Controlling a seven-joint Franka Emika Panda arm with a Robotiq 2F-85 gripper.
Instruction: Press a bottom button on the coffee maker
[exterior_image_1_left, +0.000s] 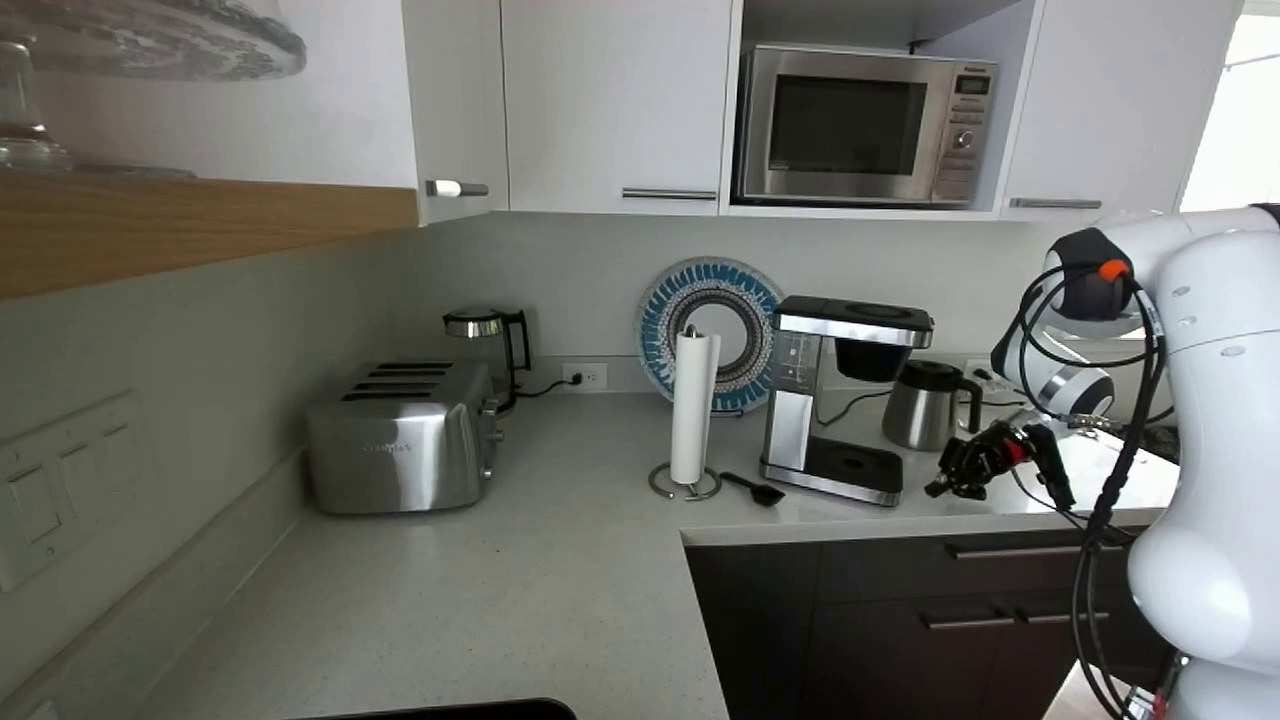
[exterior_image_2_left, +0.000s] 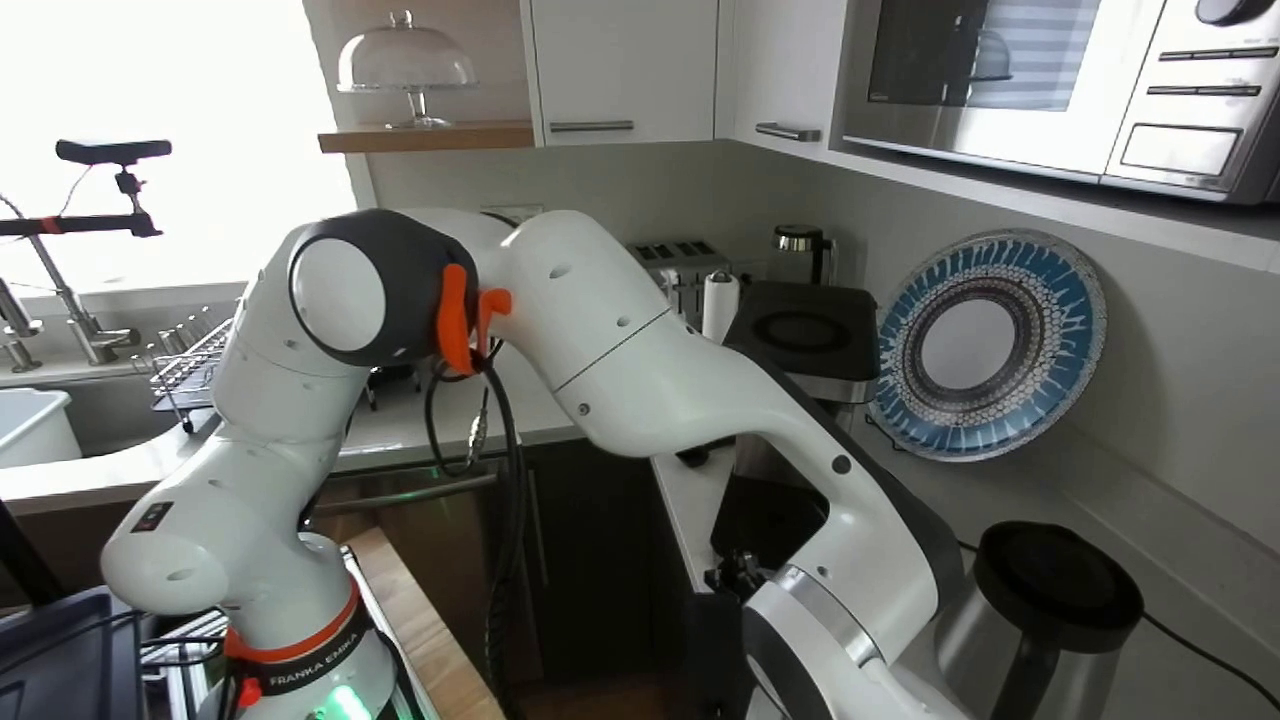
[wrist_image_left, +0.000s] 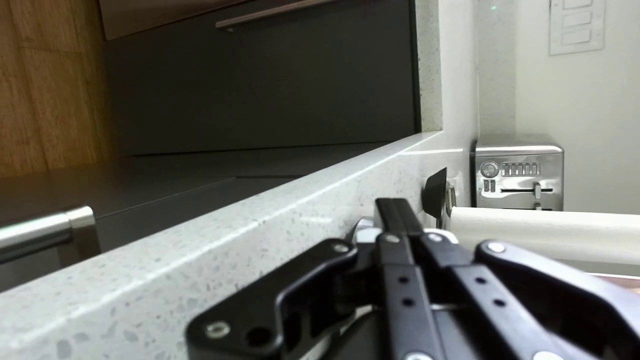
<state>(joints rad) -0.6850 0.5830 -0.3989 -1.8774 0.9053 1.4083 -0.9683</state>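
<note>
The coffee maker (exterior_image_1_left: 790, 430), boxy and black with a silver band and a flat dark tray base, stands upright on the counter. Its top also shows in an exterior view (exterior_image_2_left: 805, 325), with its lower part partly hidden by the arm. Its buttons are too small to make out. My gripper (exterior_image_1_left: 935, 488) is low over the counter's front edge, beside the tray base, with a small gap in the picture. It also shows dark and small in an exterior view (exterior_image_2_left: 715, 578). In the wrist view the fingertips (wrist_image_left: 392, 202) are together and hold nothing. They hide most of what lies behind them.
A steel carafe (exterior_image_1_left: 920, 410) stands behind my gripper. A black scoop (exterior_image_1_left: 755, 490) and a paper-towel roll (exterior_image_1_left: 692, 410) are beyond the coffee maker. The toaster (exterior_image_1_left: 395, 445) stands farther off. The counter edge (wrist_image_left: 240, 225) and a drawer handle (wrist_image_left: 40, 232) run below the gripper.
</note>
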